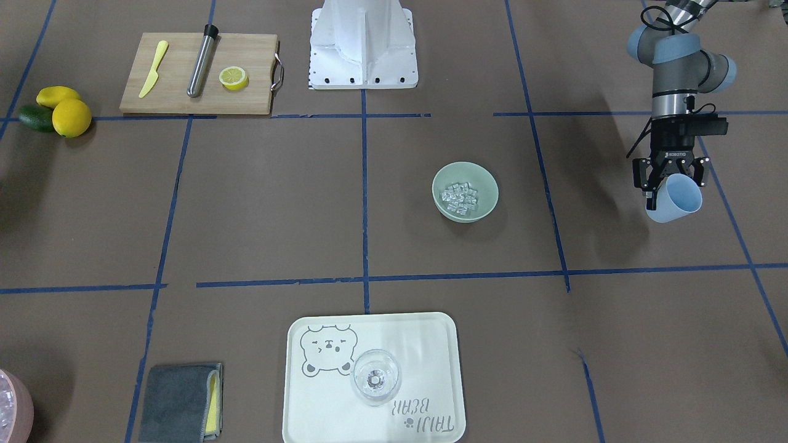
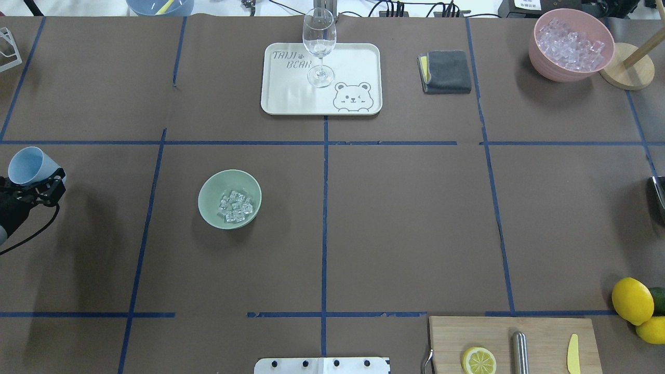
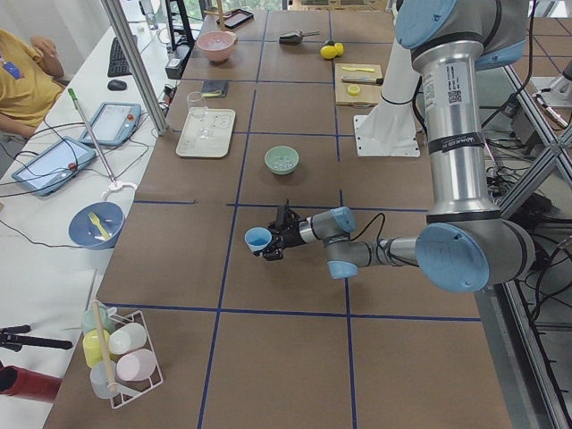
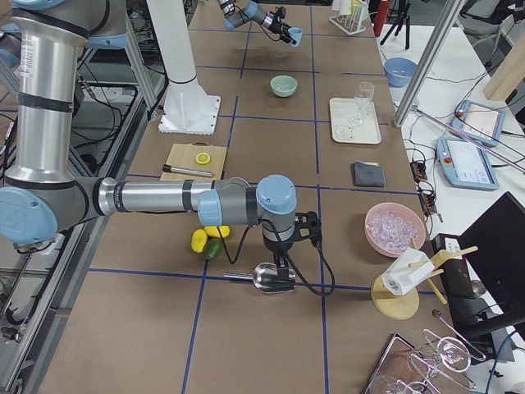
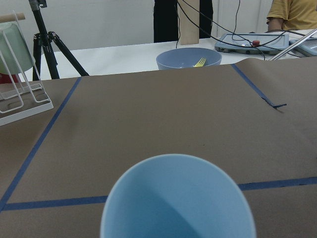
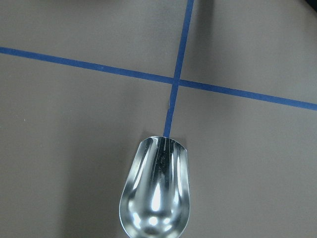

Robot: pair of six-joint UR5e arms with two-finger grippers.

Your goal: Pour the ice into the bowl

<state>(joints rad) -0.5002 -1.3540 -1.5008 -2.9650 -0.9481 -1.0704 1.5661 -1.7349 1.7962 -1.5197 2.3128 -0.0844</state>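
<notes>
— Sitting in the bowl [image 1: 489, 197], the ice [image 1: 460, 197] makes 1 small heap. The bowl stands near the middle of the table [image 1: 277, 215].
— And the left gripper [image 1: 671, 178]?
— It pinches the cup [image 1: 677, 198], which is tilted and well apart from the bowl.
— The right gripper [image 4: 282, 261]?
— It hangs high above a scoop [image 6: 156, 198] at the table's end. It is not holding it; its fingers stand wide open.

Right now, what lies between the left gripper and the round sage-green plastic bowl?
In the overhead view, only bare brown table with one blue tape line separates left gripper and bowl.
</notes>
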